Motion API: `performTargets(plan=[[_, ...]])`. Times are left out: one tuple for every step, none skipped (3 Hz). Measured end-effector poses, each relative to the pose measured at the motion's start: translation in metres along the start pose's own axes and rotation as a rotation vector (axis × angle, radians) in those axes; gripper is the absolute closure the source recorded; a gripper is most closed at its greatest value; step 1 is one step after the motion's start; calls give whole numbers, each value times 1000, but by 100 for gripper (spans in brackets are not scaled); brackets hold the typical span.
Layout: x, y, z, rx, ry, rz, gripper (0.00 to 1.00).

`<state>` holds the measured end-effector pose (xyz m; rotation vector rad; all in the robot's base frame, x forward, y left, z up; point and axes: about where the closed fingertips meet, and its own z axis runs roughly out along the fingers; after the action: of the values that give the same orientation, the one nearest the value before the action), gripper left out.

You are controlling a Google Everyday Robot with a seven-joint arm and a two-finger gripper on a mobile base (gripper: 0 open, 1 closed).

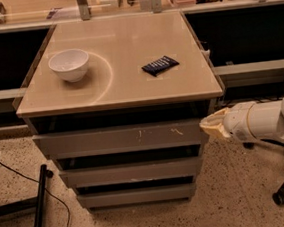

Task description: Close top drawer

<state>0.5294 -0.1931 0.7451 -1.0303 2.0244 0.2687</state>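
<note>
The top drawer (119,139) has a wide flat grey front with pale scratches right of centre. It stands pulled out a little from the cabinet, with a dark gap showing above its front. Two shorter grey drawer fronts sit below it. My gripper (209,124) comes in from the right on a white arm and sits at the drawer front's right end, level with it and close to or touching its corner.
A white bowl (69,65) and a dark flat packet (160,65) lie on the beige cabinet top (129,86). A black stand leg and cable (40,205) lie on the floor at left. A chair caster (279,197) stands at right.
</note>
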Motion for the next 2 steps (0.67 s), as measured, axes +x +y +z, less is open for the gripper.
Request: performTargets(plan=[[1, 0, -25, 103, -3, 34, 12], [2, -10, -52, 275, -7, 59, 0]])
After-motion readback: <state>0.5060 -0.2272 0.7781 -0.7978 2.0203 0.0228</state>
